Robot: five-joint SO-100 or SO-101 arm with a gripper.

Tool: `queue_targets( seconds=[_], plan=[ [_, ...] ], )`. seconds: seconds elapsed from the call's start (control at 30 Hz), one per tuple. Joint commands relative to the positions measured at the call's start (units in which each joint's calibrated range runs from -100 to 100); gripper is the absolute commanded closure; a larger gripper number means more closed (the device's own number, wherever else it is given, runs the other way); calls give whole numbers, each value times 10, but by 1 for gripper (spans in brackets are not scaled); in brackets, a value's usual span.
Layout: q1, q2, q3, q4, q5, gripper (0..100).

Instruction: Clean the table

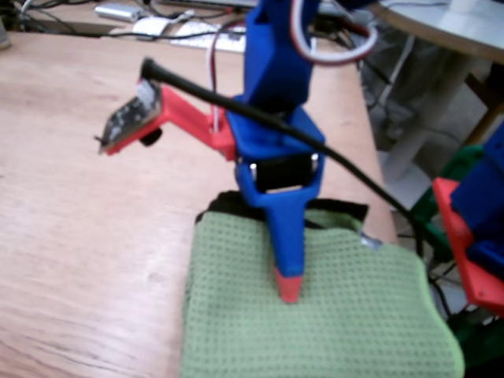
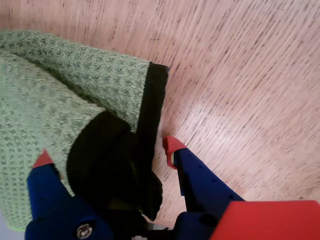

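Currently the hand is pointing steeply down with fingers spread, straddling the black-trimmed edge of a green waffle-weave cloth lying on the wooden worktop.

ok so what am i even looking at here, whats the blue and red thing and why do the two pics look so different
The blue and red thing is a small robot arm ending in two fingers with red tips. One picture comes from a fixed camera beside the arm; the other comes from a camera riding on the arm's wrist, looking down past the gripper.

On the wooden table lies a folded green cloth with a black edge. In the wrist view the fingers stand apart, one tip over the cloth and the other over bare wood, straddling that edge. Nothing is clamped yet. A second blue and red arm shows at the fixed view's right edge.
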Motion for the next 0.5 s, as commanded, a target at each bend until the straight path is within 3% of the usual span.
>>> queue_targets(
  seconds=[0.0, 0.07, 0.1, 0.3, 0.47],
  plan=[
    [-2, -1, -23, 0, 2, 74],
    [-2, -1, -23, 0, 2, 95],
    [-2, -1, -23, 0, 2, 100],
    [22, -1, -13, 0, 2, 99],
    [313, 49, -24, 0, 22, 99]
  ],
)
